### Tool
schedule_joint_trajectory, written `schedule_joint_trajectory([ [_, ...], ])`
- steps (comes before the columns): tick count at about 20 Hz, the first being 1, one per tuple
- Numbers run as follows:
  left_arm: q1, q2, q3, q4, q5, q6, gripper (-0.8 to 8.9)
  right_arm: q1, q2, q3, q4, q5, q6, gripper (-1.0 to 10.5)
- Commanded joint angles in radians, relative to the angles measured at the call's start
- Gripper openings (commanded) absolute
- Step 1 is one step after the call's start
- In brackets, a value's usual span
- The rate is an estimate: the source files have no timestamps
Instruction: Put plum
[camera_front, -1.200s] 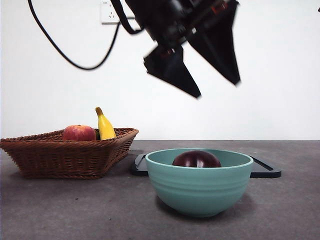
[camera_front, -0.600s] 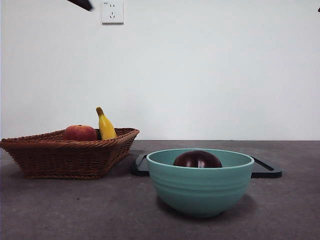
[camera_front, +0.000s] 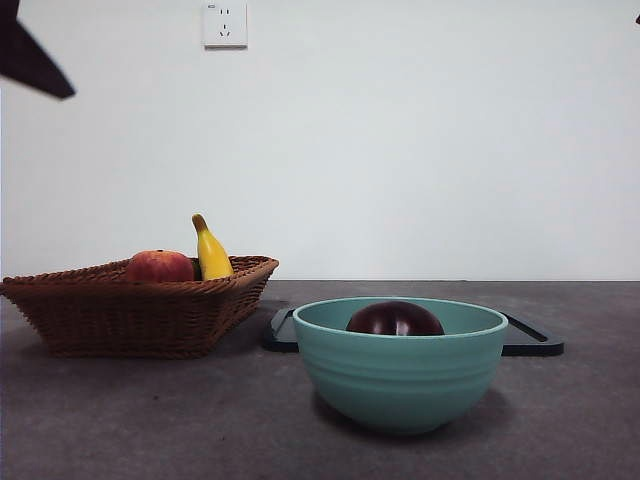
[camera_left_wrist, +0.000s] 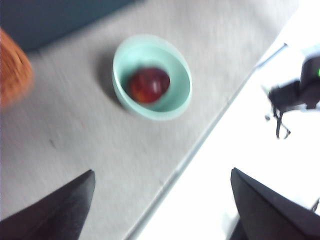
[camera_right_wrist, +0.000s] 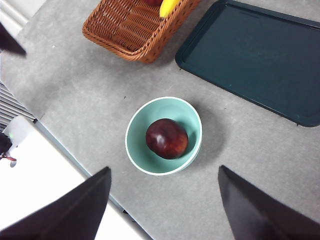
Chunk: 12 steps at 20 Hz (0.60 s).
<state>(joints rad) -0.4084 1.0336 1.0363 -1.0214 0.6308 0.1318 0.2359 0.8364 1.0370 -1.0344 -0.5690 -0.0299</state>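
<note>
At the far left of the front view only a black tip of one arm showed in the top corner, high above the tabletop (camera_front: 100, 420); which arm it was could not be told from that view alone. Below it stood the wicker basket (camera_front: 130, 305) with a red fruit (camera_front: 158, 266) and a banana (camera_front: 210, 252) inside. More to the right, behind the bowl, lay a dark tray (camera_front: 530, 340), flat on the tabletop and apart from the basket. In front of the tray stood the green bowl (camera_front: 400, 375), and the plum (camera_front: 394, 320) rested inside it, near the middle, with its top just above the rim. The left end effector (camera_left_wrist: 162, 205) hung high over the table edge with its jaws wide apart and nothing between them; its picture was blurred. The right end effector (camera_right_wrist: 165, 205) was also high above the bowl, jaws partly open and empty. In my judgement the placing was done, so little remained to fail. One risk was that an arm, if it came low again, could knock the bowl rim and push the bowl toward the near table edge. Another was the plum itself: it is round and smooth, so a bump to the bowl could make it roll inside, though the walls looked deep enough to keep it in.
</note>
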Motion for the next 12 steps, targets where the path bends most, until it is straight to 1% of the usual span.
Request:
schedule_joint_trajectory([
  [1,-0.004,0.003,-0.007,0.006,0.008,0.018,4.33,0.005,0.006,0.019,0.008,0.001,-0.008,3.4],
  [7,-0.004,0.003,-0.007,0.018,0.01,0.017,4.33,0.005,0.006,0.018,-0.01,0.0,0.002,3.4],
  [10,-0.005,0.003,-0.007,0.02,0.013,0.017,4.33,0.018,0.031,0.015,-0.013,0.0,0.035,3.4],
  [12,-0.004,0.003,-0.007,0.022,0.021,0.017,4.33,0.05,0.074,0.007,-0.001,0.002,0.053,3.4],
])
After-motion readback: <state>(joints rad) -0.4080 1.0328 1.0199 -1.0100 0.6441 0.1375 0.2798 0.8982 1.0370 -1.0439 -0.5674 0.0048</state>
